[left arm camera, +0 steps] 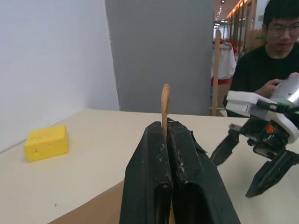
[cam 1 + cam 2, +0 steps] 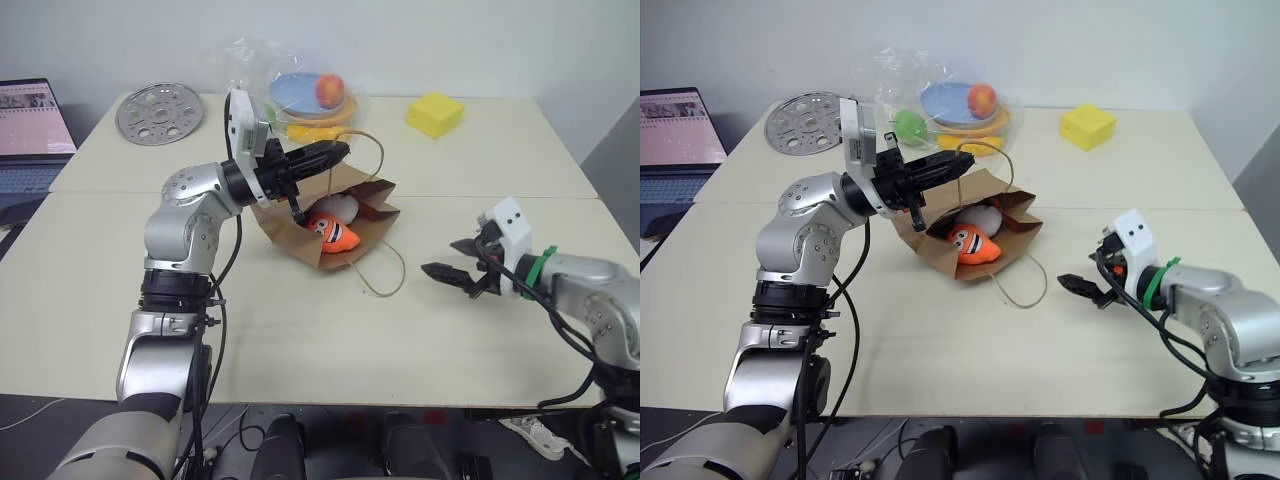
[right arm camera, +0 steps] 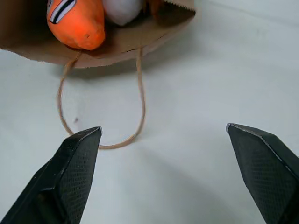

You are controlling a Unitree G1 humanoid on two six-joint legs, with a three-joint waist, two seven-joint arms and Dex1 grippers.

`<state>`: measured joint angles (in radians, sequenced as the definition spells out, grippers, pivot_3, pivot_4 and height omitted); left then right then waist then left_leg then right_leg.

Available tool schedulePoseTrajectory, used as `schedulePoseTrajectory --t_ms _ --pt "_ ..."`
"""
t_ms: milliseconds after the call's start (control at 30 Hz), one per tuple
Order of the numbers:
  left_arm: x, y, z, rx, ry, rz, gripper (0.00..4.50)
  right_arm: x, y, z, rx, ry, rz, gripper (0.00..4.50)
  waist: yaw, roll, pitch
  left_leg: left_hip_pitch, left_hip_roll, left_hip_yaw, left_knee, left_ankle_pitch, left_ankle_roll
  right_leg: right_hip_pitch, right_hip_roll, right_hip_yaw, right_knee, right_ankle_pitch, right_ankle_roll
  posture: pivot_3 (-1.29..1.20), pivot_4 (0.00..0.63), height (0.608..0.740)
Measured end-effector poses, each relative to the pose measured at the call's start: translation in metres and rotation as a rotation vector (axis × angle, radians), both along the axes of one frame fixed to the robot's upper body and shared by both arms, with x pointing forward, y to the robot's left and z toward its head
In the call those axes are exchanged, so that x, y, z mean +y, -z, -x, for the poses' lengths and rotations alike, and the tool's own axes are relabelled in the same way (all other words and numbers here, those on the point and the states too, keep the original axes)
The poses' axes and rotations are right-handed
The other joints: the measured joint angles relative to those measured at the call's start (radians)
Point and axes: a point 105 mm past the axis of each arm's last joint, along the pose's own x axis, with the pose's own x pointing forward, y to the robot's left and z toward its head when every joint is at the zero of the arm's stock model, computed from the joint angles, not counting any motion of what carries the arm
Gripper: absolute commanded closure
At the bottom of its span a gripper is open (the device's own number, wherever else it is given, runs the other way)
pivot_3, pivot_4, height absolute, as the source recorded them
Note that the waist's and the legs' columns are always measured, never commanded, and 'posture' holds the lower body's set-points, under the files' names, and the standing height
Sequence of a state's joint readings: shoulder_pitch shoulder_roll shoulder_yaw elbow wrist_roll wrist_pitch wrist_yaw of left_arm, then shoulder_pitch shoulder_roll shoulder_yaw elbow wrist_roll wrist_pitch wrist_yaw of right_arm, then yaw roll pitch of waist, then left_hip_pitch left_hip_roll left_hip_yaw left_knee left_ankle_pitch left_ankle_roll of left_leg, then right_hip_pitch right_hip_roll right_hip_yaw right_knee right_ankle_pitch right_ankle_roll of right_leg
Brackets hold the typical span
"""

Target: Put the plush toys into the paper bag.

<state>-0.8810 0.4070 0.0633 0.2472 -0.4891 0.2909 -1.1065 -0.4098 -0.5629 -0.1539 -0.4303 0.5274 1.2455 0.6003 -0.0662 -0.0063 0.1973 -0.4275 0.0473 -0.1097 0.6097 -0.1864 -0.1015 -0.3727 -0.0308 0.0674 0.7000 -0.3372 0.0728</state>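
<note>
Looks nearly done. Both plush toys already in the mouth of the paper bag [image 2: 372,212], with the bag lying on its side in the middle of the worktop [image 2: 300,340]. Orange clownfish [image 2: 333,230] at the front, right at the edge and maybe poking out a bit. White egg toy [image 2: 340,207] tucked behind it, deeper in. Probably little left to do: maybe a nudge for the clownfish, then letting go of the bag.

Left end effector [image 2: 340,152] shut tight, pinching the top loop handle [image 1: 165,100] and holding that side of the bag up and open. Right end effector [image 2: 440,256] spread wide, holding nothing, hanging low over the worktop well to the side of the bag, pointing toward it.

About the stuff itself:
- Bag: brown paper, stiff, creased, thin walls. Easy to crumple or tip.
- Handles: thin twisted paper string in loops. Second loop [image 2: 385,280] lying flat on the worktop.
- Clownfish: soft, fuzzy, plump, with a striped smiling face.
- Egg toy: round, white, squishy-looking.
- Worktop: smooth, pale, hard.
- End effector fingers [image 3: 77,175]: black, pointy, with a bumpy grid on the inside.

Farther back, not part of the job: a yellow block [image 2: 435,113] and a clear crinkly bag [image 2: 260,65] with shiny fruit.
</note>
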Motion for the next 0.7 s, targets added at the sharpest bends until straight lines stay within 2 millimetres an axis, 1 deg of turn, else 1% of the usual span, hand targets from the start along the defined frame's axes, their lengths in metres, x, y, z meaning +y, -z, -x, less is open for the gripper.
schedulePoseTrajectory --t_ms 167,267,433,533,700 --pt "0.0 0.0 0.0 0.0 0.0 0.001 4.5 0.02 0.01 -0.005 0.009 0.013 -0.044 0.02 0.006 0.0 0.0 0.0 0.0 0.0 0.0 0.0 0.0 0.0 0.0 0.0 0.0 0.0 0.0 0.0 0.15 0.74" --pt "0.0 0.0 0.0 0.0 -0.001 0.002 4.5 0.03 0.025 -0.014 0.03 0.036 -0.041 0.02 0.007 0.0 0.0 0.0 0.0 0.0 0.0 0.0 0.0 0.0 0.0 0.0 0.0 0.0 0.0 0.0 0.15 0.74" --pt "0.0 0.0 0.0 0.0 -0.003 0.001 4.5 0.029 0.032 -0.02 0.02 0.061 -0.013 0.02 0.009 0.0 0.0 0.0 0.0 0.0 0.0 0.0 0.0 0.0 0.0 0.0 -0.001 0.0 0.0 0.0 0.15 0.74" --pt "0.0 0.0 0.0 -0.001 -0.003 0.001 4.5 0.03 0.033 -0.021 0.014 0.055 -0.015 0.61 0.009 0.0 0.0 0.0 0.0 0.0 0.0 0.0 0.0 0.0 0.0 0.0 -0.001 0.0 0.0 0.0 0.15 0.74" --pt "0.0 0.0 0.001 -0.002 -0.006 -0.001 4.5 0.027 0.032 -0.021 0.022 0.059 -0.023 2.4 0.009 0.0 0.0 0.0 0.0 0.0 0.0 0.0 0.0 0.0 0.0 0.0 -0.001 0.0 0.0 0.0 0.15 0.74"
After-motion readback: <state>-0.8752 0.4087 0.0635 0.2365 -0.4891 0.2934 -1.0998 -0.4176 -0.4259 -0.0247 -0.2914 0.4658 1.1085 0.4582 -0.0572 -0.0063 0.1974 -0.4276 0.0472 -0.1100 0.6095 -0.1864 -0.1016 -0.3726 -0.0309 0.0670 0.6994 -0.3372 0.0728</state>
